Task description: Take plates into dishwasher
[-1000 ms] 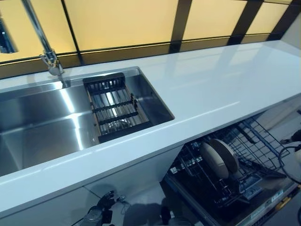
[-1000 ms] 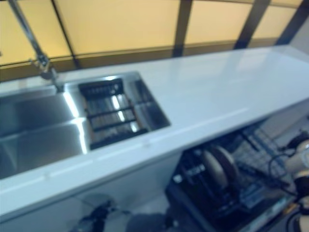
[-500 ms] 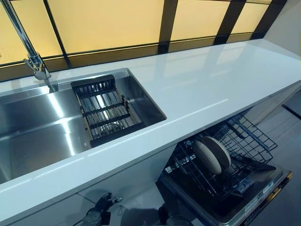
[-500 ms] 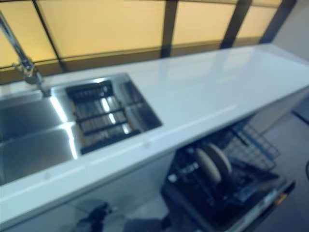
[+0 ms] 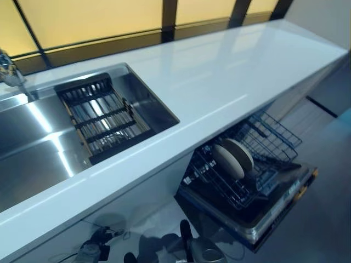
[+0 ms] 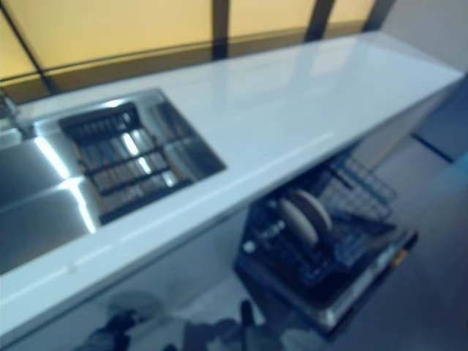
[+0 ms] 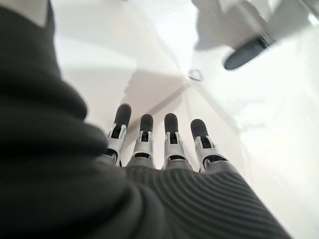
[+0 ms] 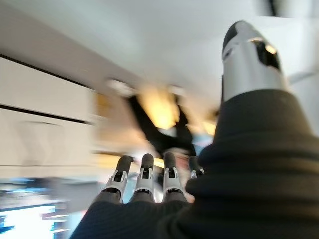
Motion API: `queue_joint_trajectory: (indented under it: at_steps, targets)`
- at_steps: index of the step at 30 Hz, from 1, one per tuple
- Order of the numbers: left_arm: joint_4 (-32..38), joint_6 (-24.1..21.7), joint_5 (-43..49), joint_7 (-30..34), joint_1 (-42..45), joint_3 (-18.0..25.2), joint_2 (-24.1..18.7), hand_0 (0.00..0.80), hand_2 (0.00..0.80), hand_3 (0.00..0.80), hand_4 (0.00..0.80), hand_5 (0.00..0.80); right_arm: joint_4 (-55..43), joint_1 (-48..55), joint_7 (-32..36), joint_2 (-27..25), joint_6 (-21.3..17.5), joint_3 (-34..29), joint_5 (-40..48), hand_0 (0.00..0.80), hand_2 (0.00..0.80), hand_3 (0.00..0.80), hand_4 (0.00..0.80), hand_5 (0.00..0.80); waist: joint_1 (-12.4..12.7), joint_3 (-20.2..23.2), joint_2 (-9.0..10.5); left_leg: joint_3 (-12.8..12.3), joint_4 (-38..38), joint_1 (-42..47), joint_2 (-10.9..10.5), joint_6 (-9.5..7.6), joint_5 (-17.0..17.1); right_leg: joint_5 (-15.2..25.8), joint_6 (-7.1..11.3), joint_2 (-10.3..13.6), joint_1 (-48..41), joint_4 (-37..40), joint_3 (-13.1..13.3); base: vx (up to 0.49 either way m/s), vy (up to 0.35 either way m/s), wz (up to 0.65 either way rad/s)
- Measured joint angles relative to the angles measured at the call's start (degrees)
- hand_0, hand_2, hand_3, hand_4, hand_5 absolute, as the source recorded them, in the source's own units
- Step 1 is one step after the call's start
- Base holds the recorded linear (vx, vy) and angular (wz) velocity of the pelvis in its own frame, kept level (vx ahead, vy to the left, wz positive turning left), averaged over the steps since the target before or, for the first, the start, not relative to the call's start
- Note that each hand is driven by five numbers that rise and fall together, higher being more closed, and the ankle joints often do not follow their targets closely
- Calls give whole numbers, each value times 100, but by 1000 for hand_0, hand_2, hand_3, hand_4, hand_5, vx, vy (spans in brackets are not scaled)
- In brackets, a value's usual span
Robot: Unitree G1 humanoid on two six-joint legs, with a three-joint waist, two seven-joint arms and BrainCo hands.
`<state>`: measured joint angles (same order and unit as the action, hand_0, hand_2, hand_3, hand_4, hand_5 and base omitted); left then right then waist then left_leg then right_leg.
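Observation:
Two round beige plates point(image 5: 233, 158) stand on edge side by side in the pulled-out wire rack point(image 5: 269, 139) of the dishwasher, under the white counter point(image 5: 230, 71). The dishwasher door point(image 5: 274, 205) lies open below the rack. My left hand point(image 7: 171, 142) hangs low with straight fingers over a pale floor, holding nothing; it also shows small below the counter's front edge point(image 5: 90, 251). My right hand point(image 8: 144, 181) is open too, fingers straight and thumb apart, nothing in it. Neither hand is near the plates.
A steel sink point(image 5: 33, 142) is set into the counter at the left, with a dark slatted drain rack point(image 5: 101, 118) in its right part and a tap point(image 5: 8, 71) behind it. Yellow panels point(image 5: 98, 16) run along the back of the counter.
The whole picture has shifted: the camera has turned right and downward, so sink and tap slid left. The right arm seen at the right edge one second ago is out of the eye views.

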<state>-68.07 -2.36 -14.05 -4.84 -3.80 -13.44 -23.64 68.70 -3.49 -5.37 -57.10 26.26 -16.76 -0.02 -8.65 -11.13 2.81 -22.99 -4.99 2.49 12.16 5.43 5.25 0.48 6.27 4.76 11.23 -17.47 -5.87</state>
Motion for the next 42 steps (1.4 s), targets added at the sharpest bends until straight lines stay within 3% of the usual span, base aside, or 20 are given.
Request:
queue_joint_trajectory:
  at_steps: [1,3,4,6,7,9,12,18,25,27,29,30,32,34,36,37,38,39,40,42]
  targets:
    - [-101,-11,-27,-27,-56,8,-4,0,0,0,0,0,237,-57,111,6,0,198,19,0,0,0,0,0,234,20,-209,-112,106,-32,334,87,85,-360,97,181,-71,-783,-188,-312,-324,-58]
    - [-151,-30,-29,-19,36,63,-176,0,0,0,0,0,374,-341,210,28,-11,512,14,0,0,0,0,0,695,87,-67,-230,402,-42,508,201,35,-430,323,767,-553,-527,-393,-283,-420,-90]
    - [-149,-21,-36,-11,51,139,-284,0,0,0,0,0,368,-470,264,113,-29,624,-1,0,0,0,0,0,861,86,56,-192,544,-45,595,250,50,-420,487,771,-1001,291,-469,-207,-346,-74]
    - [-106,-23,-79,-13,-42,113,-278,0,0,0,0,0,449,-716,363,255,-129,699,-46,0,0,0,0,0,1040,53,95,-26,1108,-479,964,232,-22,-533,215,404,-1426,1196,-710,-301,-405,-18]
    - [0,-4,-91,14,-190,107,-135,0,0,0,0,0,509,-751,408,397,-152,827,-5,0,0,0,0,0,1102,55,128,212,1346,-913,747,301,-127,-453,97,359,-1375,1358,-661,-391,-426,18]
    - [281,57,-93,-31,-331,108,-32,0,0,0,0,0,684,-758,436,718,-188,817,138,0,0,0,0,0,1133,54,171,283,1254,-1142,388,155,-92,-355,-49,186,-1300,1479,-601,-268,-220,8]
    - [273,96,-90,-60,-465,115,5,0,0,0,0,0,635,-642,524,986,-303,786,303,0,0,0,0,0,1050,70,295,276,1038,-999,373,112,79,-311,-126,25,-1370,1550,-574,-134,-118,-4]
    - [93,68,-66,-92,-469,118,-5,0,0,0,0,0,631,-404,524,1073,-447,717,289,0,0,0,0,0,797,105,433,219,860,-870,232,71,174,-270,-55,109,-1411,1581,-539,-92,-115,-1]
    - [-102,-73,-55,-138,-105,412,55,0,0,0,0,0,561,-321,488,1161,-428,739,402,0,0,0,0,0,832,-78,-149,624,659,-698,362,236,451,-536,-238,-244,-1768,1467,-556,-76,-205,31]
    - [-129,-98,-50,-126,-3,512,148,0,0,0,0,0,569,-286,348,1074,-374,720,533,0,0,0,0,0,816,-148,-356,588,543,-715,369,154,774,-630,-371,-365,-1748,1361,-646,-348,-201,75]
    - [-117,-88,-50,-93,-34,528,78,0,0,0,0,0,497,-299,131,1101,-344,720,656,0,0,0,0,0,769,-139,-324,599,96,-944,240,430,1610,-781,-599,-167,-1380,1048,-897,-266,-118,73]
    - [-131,-65,-50,-84,-155,551,35,0,0,0,0,0,475,-442,-100,1204,-347,734,682,0,0,0,0,0,840,-198,18,357,898,-1162,-35,306,1324,-632,-525,231,-1307,1094,-1055,-248,-27,49]
    - [-196,-9,-36,-52,-184,550,83,0,0,0,0,0,316,-528,-303,1160,-351,731,726,0,0,0,0,0,718,-204,342,88,2324,-917,-319,90,27,-374,-437,629,-1564,1420,-1208,-306,-15,57]
    - [-298,109,-30,-49,-373,551,245,0,0,0,0,0,292,-304,-552,1007,-344,728,728,0,0,0,0,0,457,-53,213,186,3092,-385,-361,82,-539,-408,-385,757,-1676,1444,-1541,-375,76,96]
    - [-319,235,-28,-8,-578,543,287,0,0,0,0,0,194,-142,-699,1046,-325,728,750,0,0,0,0,0,271,106,-98,356,2708,-186,-416,101,-1070,-340,-308,602,-1219,1233,-1656,-522,105,64]
    - [-350,308,-28,-2,-694,538,276,0,0,0,0,0,161,-146,-734,1079,-306,726,761,0,0,0,0,0,139,142,-162,274,2313,-179,-397,18,-1147,-351,-323,602,-1040,1112,-1677,-460,80,127]
    - [-462,444,-27,5,-1067,450,256,0,0,0,0,0,219,-73,-821,1187,-179,731,908,0,0,0,0,0,-170,173,-266,196,1327,-159,-567,-146,-1041,-353,-320,676,-548,608,-1678,-376,56,121]
    - [-436,496,-30,13,-1265,245,243,0,0,0,0,0,214,-143,-913,1246,-87,744,1045,0,0,0,0,0,-157,110,-292,336,803,-74,-645,-310,-928,-484,-268,741,82,-226,-1610,-357,46,92]
    - [-409,517,-31,13,-1369,186,241,0,0,0,0,0,215,-142,-963,1286,-80,746,1074,0,0,0,0,0,-154,58,-305,443,665,-39,-637,-298,-935,-569,-179,664,281,-367,-1521,-235,-4,6]
    - [-473,580,-58,34,-1293,125,122,0,0,0,0,0,123,-530,-1010,1506,-10,844,1201,0,0,0,0,0,-135,-70,105,629,350,58,-835,-176,-817,-294,-270,220,579,320,-1312,-197,-34,17]
